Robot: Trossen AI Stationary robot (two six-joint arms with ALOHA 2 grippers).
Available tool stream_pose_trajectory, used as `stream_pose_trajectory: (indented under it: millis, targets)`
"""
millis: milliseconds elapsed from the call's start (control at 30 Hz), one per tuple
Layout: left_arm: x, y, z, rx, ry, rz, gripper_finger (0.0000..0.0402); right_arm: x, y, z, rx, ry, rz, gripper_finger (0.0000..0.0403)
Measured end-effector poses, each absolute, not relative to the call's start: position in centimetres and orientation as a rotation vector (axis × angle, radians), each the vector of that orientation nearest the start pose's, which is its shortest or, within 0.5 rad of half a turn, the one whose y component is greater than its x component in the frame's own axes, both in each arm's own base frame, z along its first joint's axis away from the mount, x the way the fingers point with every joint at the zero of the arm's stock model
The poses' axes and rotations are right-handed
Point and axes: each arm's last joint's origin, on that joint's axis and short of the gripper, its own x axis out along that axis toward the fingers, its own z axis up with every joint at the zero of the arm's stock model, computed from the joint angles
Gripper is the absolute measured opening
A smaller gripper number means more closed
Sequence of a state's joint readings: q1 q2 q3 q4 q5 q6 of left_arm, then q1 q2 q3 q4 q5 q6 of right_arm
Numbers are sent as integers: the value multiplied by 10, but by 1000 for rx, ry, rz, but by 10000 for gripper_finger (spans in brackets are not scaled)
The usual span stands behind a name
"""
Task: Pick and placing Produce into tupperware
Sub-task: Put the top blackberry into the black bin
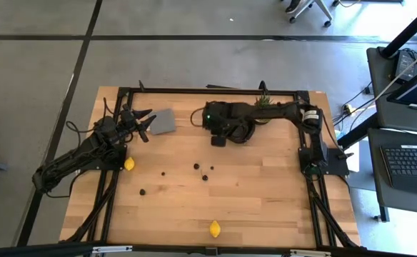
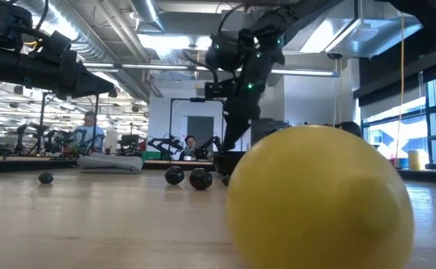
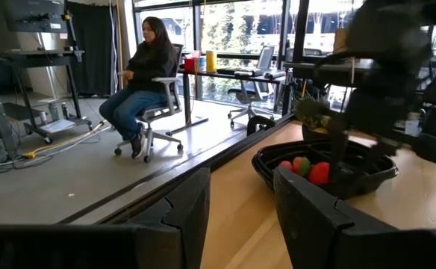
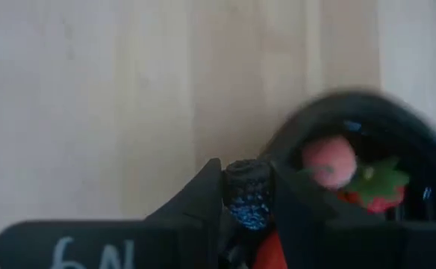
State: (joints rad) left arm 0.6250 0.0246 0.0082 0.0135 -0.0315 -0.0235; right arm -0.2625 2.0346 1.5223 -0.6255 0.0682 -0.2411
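Seemingly clamped between the right gripper's (image 4: 249,196) fingers, a dark berry (image 4: 248,193) is held just beside the tray (image 4: 397,119); released early, it could be dropped on the table (image 1: 265,185), short of the rim.

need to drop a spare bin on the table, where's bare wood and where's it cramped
Free: the wood right of the dark berries, toward the right arm's base, and the front-left corner below the lone berry. Crowded: the back edge, with grey square, tupperware under the right gripper, and left gripper.
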Motion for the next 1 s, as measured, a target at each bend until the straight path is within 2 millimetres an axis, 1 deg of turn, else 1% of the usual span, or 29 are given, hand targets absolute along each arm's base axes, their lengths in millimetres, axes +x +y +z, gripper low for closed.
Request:
stream_pose_trajectory:
  millis: [67, 133, 533, 633, 800, 900, 1000]
  targets:
    - [80, 59, 166, -24, -5, 657, 140, 404, -118, 184, -33, 1149, -91, 96]
    - [80, 59, 166, -24, -5, 657, 140, 404, -123, 184, -9, 1126, -71, 96]
    - [80, 59, 166, -24, -4, 657, 140, 402, -135, 187, -21, 1098, -83, 96]
    - [80, 59, 166, -24, -4, 657, 140, 400, -138, 192, -29, 1089, -106, 96]
    - [80, 59, 166, -24, -3, 657, 140, 392, -153, 194, -13, 1114, -176, 96]
    - [80, 59, 165, -24, -2, 657, 140, 385, -161, 190, 46, 1134, -217, 96]
    - [80, 59, 166, -24, -2, 657, 140, 381, -163, 186, 80, 1160, -234, 104]
